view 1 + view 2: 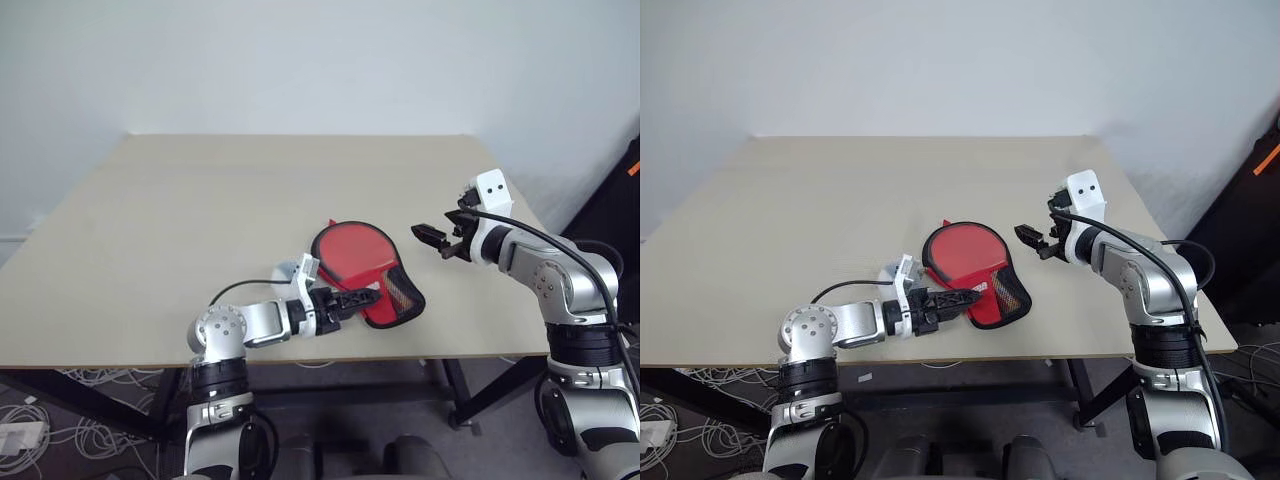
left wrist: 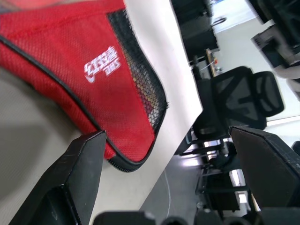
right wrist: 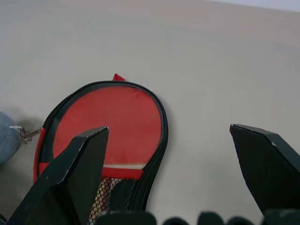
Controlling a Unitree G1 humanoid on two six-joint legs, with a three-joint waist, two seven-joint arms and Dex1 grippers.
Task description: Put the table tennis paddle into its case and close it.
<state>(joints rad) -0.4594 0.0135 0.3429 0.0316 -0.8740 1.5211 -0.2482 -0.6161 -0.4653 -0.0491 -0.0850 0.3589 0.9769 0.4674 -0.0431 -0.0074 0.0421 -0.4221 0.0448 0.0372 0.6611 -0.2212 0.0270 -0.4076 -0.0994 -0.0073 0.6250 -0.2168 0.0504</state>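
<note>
Head views: The case lies near the front edge of the counter, a little right of centre. The table tennis paddle already sits inside it, its round red face showing through the open or clear-panelled top; I cannot tell which. The handle end disappears under the red fabric and black mesh pocket at the near side. My left claw reaches in low from the left, its fingers spread wide, tips at the near left edge of the case beside the white logo; I judge it is placed there to pin or catch the flap so the case does not slide. My right claw hangs above the counter just right of the case, equally wide and holding nothing, apparently waiting to work the closure. A small pale blue-grey wad rests by the left wrist.

Left wrist view: The red fabric with its logo and the mesh pocket sit between and beyond my spread fingers; one tip is at the black trim, though contact is unclear.

Right wrist view: I look between two widely parted fingers onto the paddle face ringed by the black zip edge. A small metal pull or chain lies at the case's edge near the wad, so I judge the zip is not yet run closed.
</note>
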